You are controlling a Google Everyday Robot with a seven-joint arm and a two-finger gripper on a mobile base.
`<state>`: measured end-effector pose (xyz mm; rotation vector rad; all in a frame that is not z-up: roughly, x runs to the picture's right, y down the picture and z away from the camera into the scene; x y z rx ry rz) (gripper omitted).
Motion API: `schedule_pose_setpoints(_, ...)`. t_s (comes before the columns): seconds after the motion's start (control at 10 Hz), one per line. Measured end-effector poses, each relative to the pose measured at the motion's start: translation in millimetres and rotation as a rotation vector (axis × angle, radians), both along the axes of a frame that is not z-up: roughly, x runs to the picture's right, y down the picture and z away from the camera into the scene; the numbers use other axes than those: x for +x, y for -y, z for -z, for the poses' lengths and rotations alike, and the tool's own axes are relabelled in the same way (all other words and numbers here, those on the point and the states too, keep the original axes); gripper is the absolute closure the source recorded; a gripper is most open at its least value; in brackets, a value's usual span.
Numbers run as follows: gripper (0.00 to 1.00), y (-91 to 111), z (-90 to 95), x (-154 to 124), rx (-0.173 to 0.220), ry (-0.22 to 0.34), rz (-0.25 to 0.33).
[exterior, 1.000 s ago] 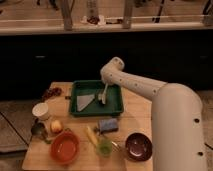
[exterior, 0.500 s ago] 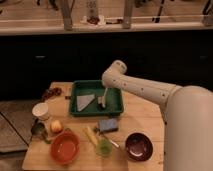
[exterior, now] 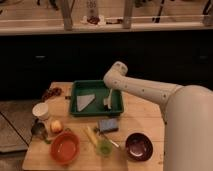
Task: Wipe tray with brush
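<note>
My gripper (exterior: pixel 108 95) hangs over the right half of the dark green rectangular shallow plastic tray (exterior: pixel 92 83), jaws clamped on the small pale whitish brush (exterior: pixel 106 103). Brush roughly upright, head down inside tray; floor contact unclear.

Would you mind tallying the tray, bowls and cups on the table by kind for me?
Tray: 1
Bowls: 2 (orange bowl, dark red bowl)
Cups: 2 (white cup, green cup)
Total: 5
The gripper is over the tray's right side, at the brush.
</note>
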<state>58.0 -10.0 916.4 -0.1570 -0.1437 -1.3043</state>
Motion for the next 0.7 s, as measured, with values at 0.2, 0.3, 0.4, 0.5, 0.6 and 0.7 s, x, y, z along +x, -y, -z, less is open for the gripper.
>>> schedule_pose_setpoints(0.2, 0.95, -0.2, 0.0, 1.1, 0.000, -0.001, -0.001)
schedule_pose_setpoints(0.3, 0.95, -0.3, -0.2, 0.3, -0.001, 0.000, 0.000)
schedule_pose_setpoints(0.4, 0.95, -0.3, -0.2, 1.3, -0.001, -0.001, -0.001)
schedule_pose_setpoints(0.5, 0.95, -0.4, -0.1, 2.0, -0.001, -0.002, -0.001)
schedule_pose_setpoints(0.6, 0.95, -0.3, -0.2, 1.3, 0.000, -0.001, -0.001)
schedule_pose_setpoints(0.7, 0.95, -0.3, -0.2, 0.3, -0.001, 0.000, 0.000)
